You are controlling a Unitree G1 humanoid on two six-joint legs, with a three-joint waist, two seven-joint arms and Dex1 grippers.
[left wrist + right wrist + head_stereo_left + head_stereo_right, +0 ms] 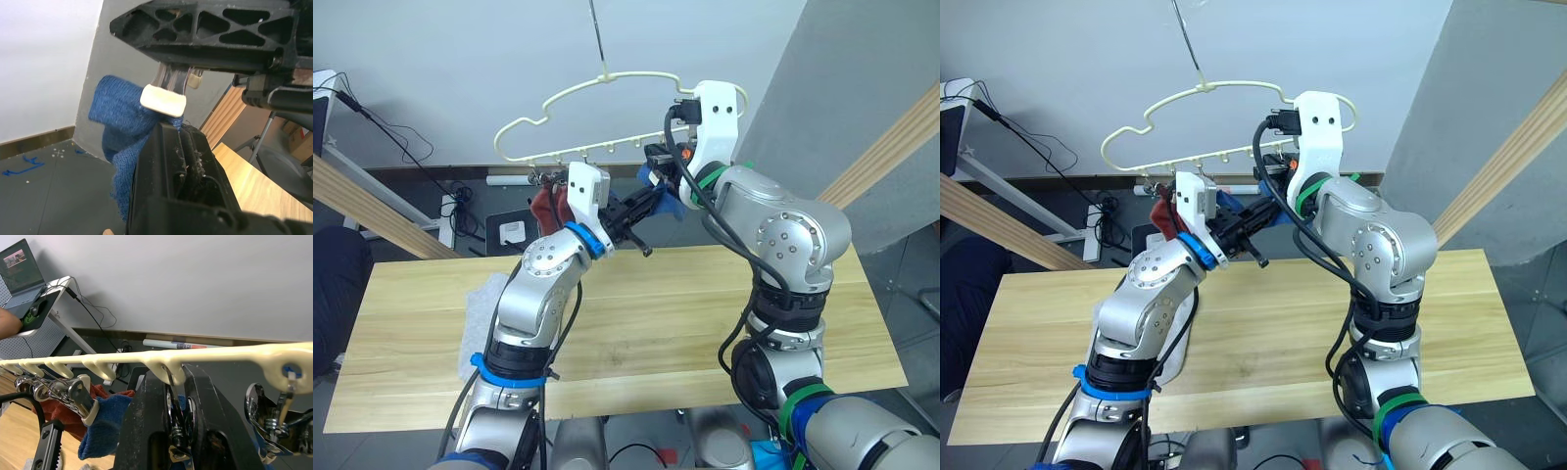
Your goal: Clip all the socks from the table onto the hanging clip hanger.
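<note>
Up above the table (636,323), both arms reach to the pale yellow clip hanger (597,93), which hangs from a thin metal hook in front of the white wall. Along the hanger's lower bar runs a row of small silver clips. The right gripper (178,431) has its two black fingers closed narrowly on one of these clips (177,428), pinching its metal wings just under the bar, as the right wrist view shows. The left gripper (641,211) comes in from the robot's left and holds a blue sock (122,122) up to that spot; in the left wrist view its fingers are closed on the knit fabric, and a cream-tipped clip end (164,100) sits against the top of the sock, just below the right gripper's finger. A rust red sock (546,204) already hangs from a clip toward the left end of the row, beside the left wrist. In the right wrist view another blue sock (105,423) hangs next to the red one. A light grey sock (480,318) lies on the table by the left arm, partly hidden by it. The rest of the pale wood tabletop around the arms is bare.
</note>
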